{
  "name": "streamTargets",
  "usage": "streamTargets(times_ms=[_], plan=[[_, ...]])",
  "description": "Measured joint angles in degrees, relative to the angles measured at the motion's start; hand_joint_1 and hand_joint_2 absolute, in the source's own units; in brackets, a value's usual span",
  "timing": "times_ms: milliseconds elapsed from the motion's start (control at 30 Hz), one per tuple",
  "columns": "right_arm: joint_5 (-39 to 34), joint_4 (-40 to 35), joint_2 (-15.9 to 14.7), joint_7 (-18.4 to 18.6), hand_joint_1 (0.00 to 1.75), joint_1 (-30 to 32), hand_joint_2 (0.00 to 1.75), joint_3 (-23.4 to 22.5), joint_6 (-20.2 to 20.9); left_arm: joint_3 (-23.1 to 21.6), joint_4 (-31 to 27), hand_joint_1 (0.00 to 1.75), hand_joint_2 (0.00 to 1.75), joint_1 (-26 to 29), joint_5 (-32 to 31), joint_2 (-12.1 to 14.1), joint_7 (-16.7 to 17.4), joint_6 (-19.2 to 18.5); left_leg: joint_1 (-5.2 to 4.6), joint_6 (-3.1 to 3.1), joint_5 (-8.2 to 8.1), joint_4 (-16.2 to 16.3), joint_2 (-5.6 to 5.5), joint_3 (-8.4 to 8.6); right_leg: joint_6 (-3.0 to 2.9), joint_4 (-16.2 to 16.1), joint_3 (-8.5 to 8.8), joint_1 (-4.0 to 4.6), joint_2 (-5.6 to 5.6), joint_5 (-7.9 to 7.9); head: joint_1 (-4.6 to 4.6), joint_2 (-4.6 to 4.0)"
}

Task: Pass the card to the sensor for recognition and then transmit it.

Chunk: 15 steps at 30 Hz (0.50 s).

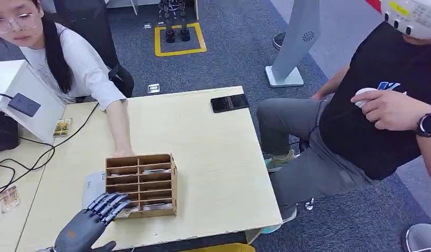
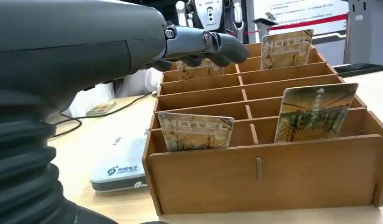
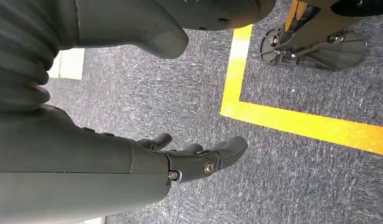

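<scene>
A wooden card rack [image 1: 141, 184] stands near the table's front edge, with several patterned hotel cards upright in its slots. The left wrist view shows one card [image 2: 195, 131] in a near slot, another card [image 2: 315, 112] beside it, and a third card [image 2: 286, 48] at the back. My left hand [image 1: 92, 218] hovers at the rack's near-left corner, fingers [image 2: 203, 44] stretched out over the slots and holding nothing. The sensor [image 1: 25, 105], a dark reader on a white slanted box, sits at the table's far left. My right hand [image 3: 194, 161] hangs over the floor, empty, fingers loosely apart.
A person's hand [image 1: 121, 149] rests at the rack's far side. A flat white device [image 1: 92, 186] lies left of the rack. Loose cards [image 1: 62, 127] lie near the sensor, with cables around them. A black phone [image 1: 230, 102] lies at the far right edge. A seated person [image 1: 360, 121] is on the right.
</scene>
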Motion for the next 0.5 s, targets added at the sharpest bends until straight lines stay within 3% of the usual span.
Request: streamTargets(times_ms=[233,500], plan=[[0.0,0.0,0.0,0.0,0.0,0.0,1.75,0.0,0.0,-0.1,0.4,0.0,1.75,0.0,0.0,0.0,0.2,0.2,0.0,0.0,0.0,0.0,0.0,0.0,0.0,0.0,0.0,0.0,0.0,0.0,0.0,0.0],[-0.1,0.0,0.0,0.0,0.0,0.0,1.75,0.0,0.0,0.0,0.9,0.0,1.75,-0.1,-3.7,-1.2,3.0,2.0,0.0,0.0,0.0,0.0,0.0,0.0,0.0,0.0,0.0,0.0,0.0,0.0,-0.02,0.0]])
